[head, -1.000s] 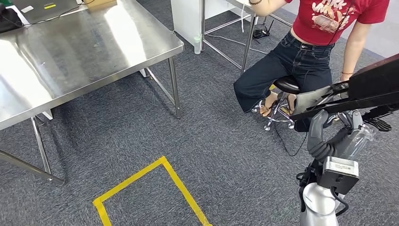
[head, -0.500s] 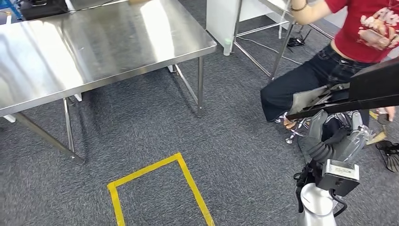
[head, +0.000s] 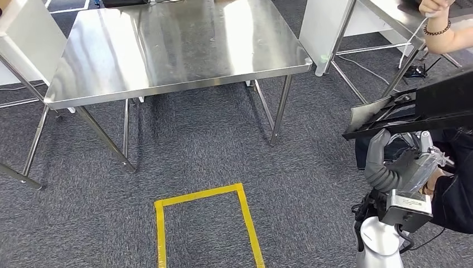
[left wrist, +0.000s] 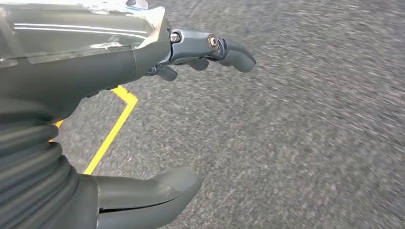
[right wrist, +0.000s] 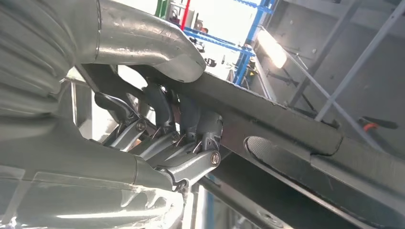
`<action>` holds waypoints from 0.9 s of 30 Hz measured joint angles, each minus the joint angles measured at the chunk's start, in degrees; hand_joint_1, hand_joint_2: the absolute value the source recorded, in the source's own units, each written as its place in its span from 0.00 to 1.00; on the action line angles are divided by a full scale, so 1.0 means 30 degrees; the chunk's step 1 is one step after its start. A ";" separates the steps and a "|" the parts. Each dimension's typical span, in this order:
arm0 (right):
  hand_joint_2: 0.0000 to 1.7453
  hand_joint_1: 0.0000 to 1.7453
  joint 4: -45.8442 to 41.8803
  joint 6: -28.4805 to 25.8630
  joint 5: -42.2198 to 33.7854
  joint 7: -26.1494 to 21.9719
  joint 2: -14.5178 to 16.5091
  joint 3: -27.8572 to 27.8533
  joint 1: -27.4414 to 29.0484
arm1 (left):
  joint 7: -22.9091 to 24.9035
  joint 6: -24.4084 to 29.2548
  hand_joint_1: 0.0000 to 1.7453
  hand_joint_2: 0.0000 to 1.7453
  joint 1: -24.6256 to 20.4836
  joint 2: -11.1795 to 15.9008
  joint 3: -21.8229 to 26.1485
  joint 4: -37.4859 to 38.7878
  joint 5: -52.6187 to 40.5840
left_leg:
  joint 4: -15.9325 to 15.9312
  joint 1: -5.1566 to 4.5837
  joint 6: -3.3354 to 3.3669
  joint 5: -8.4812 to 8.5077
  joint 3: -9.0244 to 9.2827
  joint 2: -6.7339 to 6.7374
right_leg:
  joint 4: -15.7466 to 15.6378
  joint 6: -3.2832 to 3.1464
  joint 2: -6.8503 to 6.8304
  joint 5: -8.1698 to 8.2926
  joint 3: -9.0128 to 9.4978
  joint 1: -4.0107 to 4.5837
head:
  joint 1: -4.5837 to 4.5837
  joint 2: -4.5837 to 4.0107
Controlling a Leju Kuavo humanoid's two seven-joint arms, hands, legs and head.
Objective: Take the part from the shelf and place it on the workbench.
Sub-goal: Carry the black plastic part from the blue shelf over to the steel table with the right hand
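My right hand (head: 402, 146) grips a long, flat black part (head: 429, 105) from below at the right of the head view, holding it tilted above the carpet. In the right wrist view the fingers (right wrist: 184, 125) curl around the part's dark edge (right wrist: 286, 138) with the thumb pressed on the other side. The steel workbench (head: 167, 50) stands ahead at upper centre, its top bare and shiny, well apart from the part. My left hand (left wrist: 95, 67) hangs over the grey carpet, fingers and thumb apart, holding nothing.
A yellow tape rectangle (head: 203, 195) marks the carpet in front of the workbench. A person sits at the right edge, an arm (head: 446, 34) up by a second steel table (head: 390, 12) and a dark trouser leg (head: 454, 195) close beside my right arm. A white panel (head: 326, 28) stands behind.
The camera has turned: the whole scene has slid right, bringing the workbench to centre and the person to the right edge. My right hand still holds the black part.
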 joint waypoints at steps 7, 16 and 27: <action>1.00 1.00 -0.0031 0.0341 -0.0314 -0.0171 -0.0015 -0.0025 -0.0070 | -0.0170 0.0379 0.00 1.00 -0.0094 -0.0228 0.0055 0.0013 0.0075 | 0.5039 0.0055 -0.0497 -0.2472 -0.2459 0.2608 | -0.0080 -0.0712 -0.0937 0.0042 0.0124 -0.0044 | -0.0160 0.0000; 1.00 1.00 0.0168 0.0785 -0.0341 -0.0302 -0.0031 -0.0009 -0.0842 | -0.0447 0.1100 0.00 1.00 -0.0211 -0.0747 0.0321 -0.0007 0.0501 | 0.0077 -0.0071 -0.0272 -0.0158 0.0045 0.2852 | 0.0002 -0.0633 -0.1339 -0.0217 0.0134 0.0282 | -0.0131 0.0000; 1.00 1.00 0.0610 0.1473 -0.0288 -0.0015 -0.0113 0.0002 -0.1959 | -0.0962 0.1641 0.00 1.00 -0.0537 -0.1543 0.0710 -0.0117 0.0889 | 0.0129 -0.0248 -0.0010 -0.0218 0.0015 0.2768 | -0.0312 -0.0329 -0.1376 -0.0067 0.0318 0.0105 | -0.0131 0.0000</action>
